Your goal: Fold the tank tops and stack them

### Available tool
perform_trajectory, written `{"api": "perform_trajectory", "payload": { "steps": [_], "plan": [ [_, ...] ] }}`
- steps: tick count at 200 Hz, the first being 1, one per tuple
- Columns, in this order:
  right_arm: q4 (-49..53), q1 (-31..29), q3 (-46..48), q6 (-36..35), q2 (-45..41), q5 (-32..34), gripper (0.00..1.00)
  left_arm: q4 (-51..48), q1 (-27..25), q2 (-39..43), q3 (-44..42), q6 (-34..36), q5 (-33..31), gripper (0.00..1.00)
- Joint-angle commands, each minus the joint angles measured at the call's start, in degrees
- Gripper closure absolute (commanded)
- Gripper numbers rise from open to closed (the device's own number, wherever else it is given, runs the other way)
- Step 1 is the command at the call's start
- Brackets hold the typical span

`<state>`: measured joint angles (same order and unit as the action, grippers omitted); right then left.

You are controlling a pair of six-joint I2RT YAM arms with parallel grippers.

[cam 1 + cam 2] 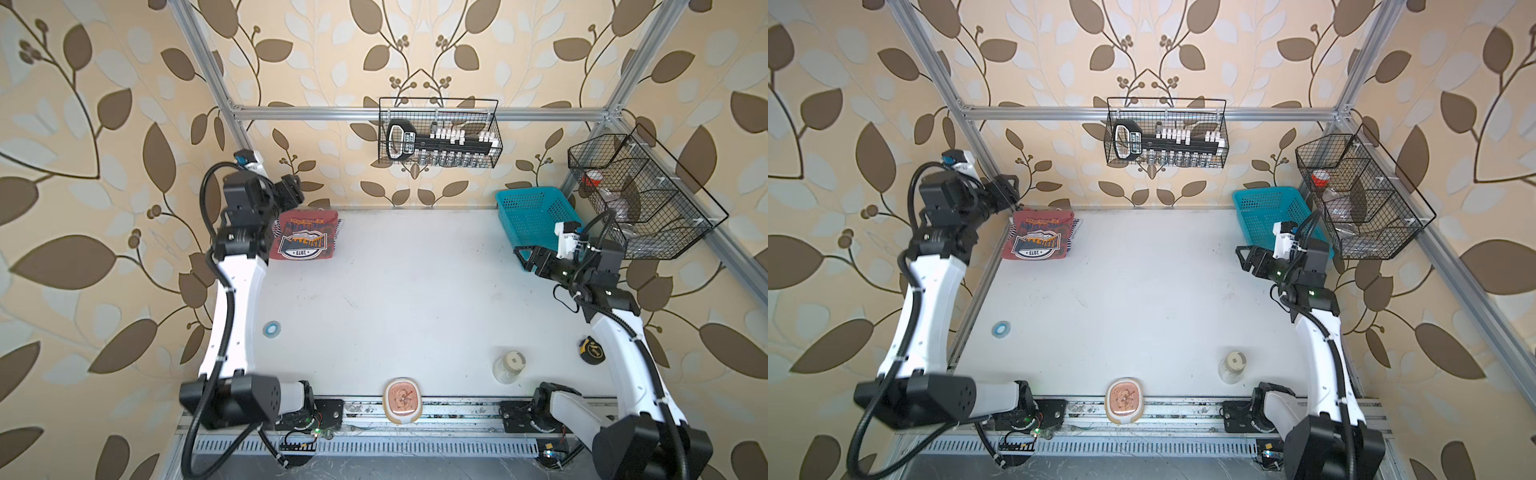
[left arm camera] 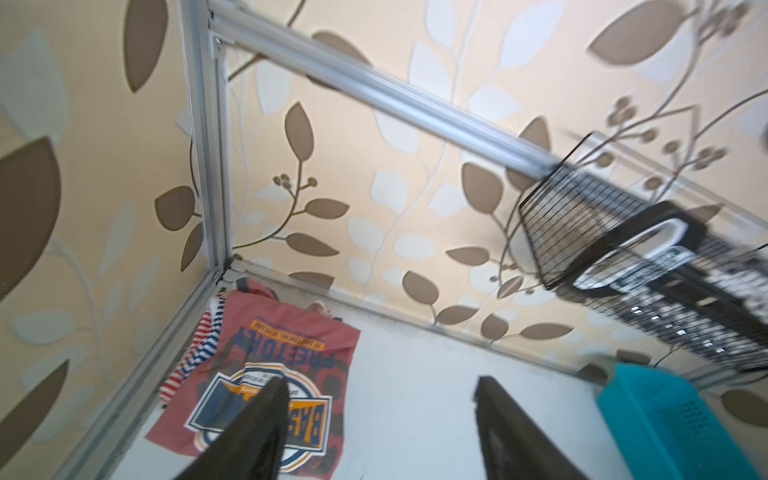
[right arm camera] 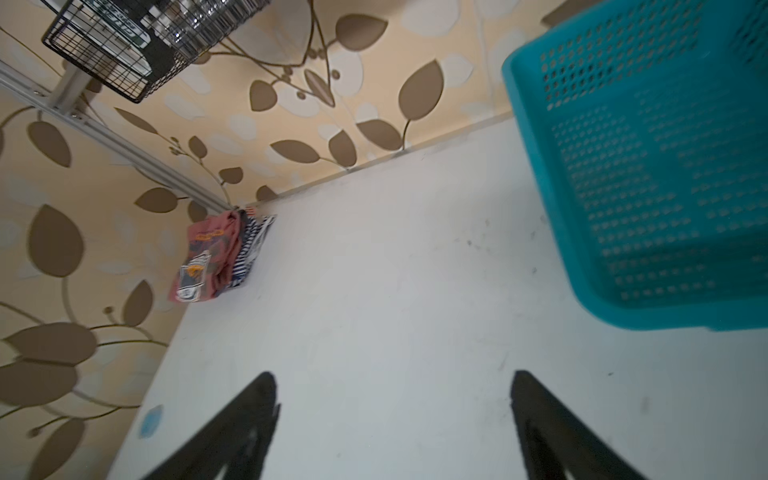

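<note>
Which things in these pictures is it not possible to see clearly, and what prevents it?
- Red-striped top and navy-striped top: only edges show, all views; the dusty red top covers their folds.
- Its small lettering near the badge: blurred in the left wrist view, too small in both top views.
- Contents of the side wire basket: mesh and blur, both top views.
</note>
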<state>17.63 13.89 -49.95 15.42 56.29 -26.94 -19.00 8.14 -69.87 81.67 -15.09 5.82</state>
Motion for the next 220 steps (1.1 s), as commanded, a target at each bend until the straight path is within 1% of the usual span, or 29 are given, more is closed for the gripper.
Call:
{"api": "perform_trajectory", "payload": {
  "steps": [1, 15, 28, 38, 47, 52, 61, 69, 85, 110, 127, 149, 153, 159, 169, 190, 220],
  "plan": [
    [-7.8, 0.1, 8.7, -2.3, -5.0, 13.5, 0.00, 6.2, -0.5, 5.8, -14.2, -0.2, -11.2, 0.01],
    [-14.9, 0.1, 14.1, -1.1, -7.3, 16.9, 0.00, 7.0, -1.4, 10.1, -22.0, -0.2, -14.8, 0.01],
    [-19.8, 0.1, 18.0, -0.7, -7.8, 19.7, 0.00, 7.1, -1.8, 13.0, -28.4, -0.6, -16.0, 0.01],
    [-22.7, 0.0, 20.5, -2.5, -7.4, 20.3, 0.00, 8.8, -2.6, 14.6, -33.9, -0.3, -17.2, 0.01],
    [-24.9, -0.2, 22.7, -4.5, -7.1, 20.8, 0.00, 12.1, -5.8, 15.7, -38.5, 0.1, -23.4, 0.01],
    [-26.6, -0.5, 24.1, -5.5, -6.8, 21.4, 0.00, 14.8, -7.9, 16.0, -40.8, 1.3, -25.7, 0.01],
    [-29.7, -1.0, 26.2, -6.6, -6.2, 23.0, 0.00, 20.1, -10.9, 15.8, -44.6, 3.8, -28.6, 0.01],
    [-32.1, -1.2, 28.2, -7.0, -5.6, 24.1, 0.00, 24.1, -12.0, 14.8, -47.8, 5.1, -29.9, 0.01],
    [-39.2, -1.7, 32.5, -7.5, -4.2, 24.2, 0.00, 27.4, -12.0, 11.8, -51.9, 4.8, -32.6, 0.01],
    [-47.3, -4.4, 36.7, -8.7, -2.9, 25.6, 0.00, 35.0, -12.0, 8.4, -57.5, 5.2, -33.2, 0.01],
    [-49.8, -6.8, 37.3, -10.7, -0.4, 28.1, 0.00, 38.1, -12.0, 5.7, -59.2, 5.2, -33.7, 0.01],
    [-54.1, -8.1, 38.2, -10.4, 4.7, 27.4, 0.00, 43.0, -12.1, 1.3, -60.7, 6.2, -33.3, 0.01],
    [-56.3, -8.2, 38.5, -10.4, 5.6, 27.2, 0.00, 42.6, -12.1, 0.8, -60.3, 6.2, -33.2, 0.01],
    [-54.6, -8.4, 37.9, -10.5, 6.1, 27.1, 0.00, 41.1, -11.9, 0.5, -59.3, 6.0, -32.6, 0.01],
    [-56.3, -9.2, 37.8, -11.9, 6.8, 27.4, 0.00, 43.4, -11.8, -0.6, -59.5, 6.9, -32.1, 0.01],
    [-60.1, -9.4, 38.5, -11.9, 7.7, 27.9, 0.00, 46.9, -11.1, -3.2, -58.9, 7.6, -30.0, 0.01],
    [-63.7, -9.2, 37.6, -12.0, 11.1, 26.4, 0.00, 45.1, -9.4, -7.9, -54.8, 8.1, -25.6, 0.01]
  ]
}}
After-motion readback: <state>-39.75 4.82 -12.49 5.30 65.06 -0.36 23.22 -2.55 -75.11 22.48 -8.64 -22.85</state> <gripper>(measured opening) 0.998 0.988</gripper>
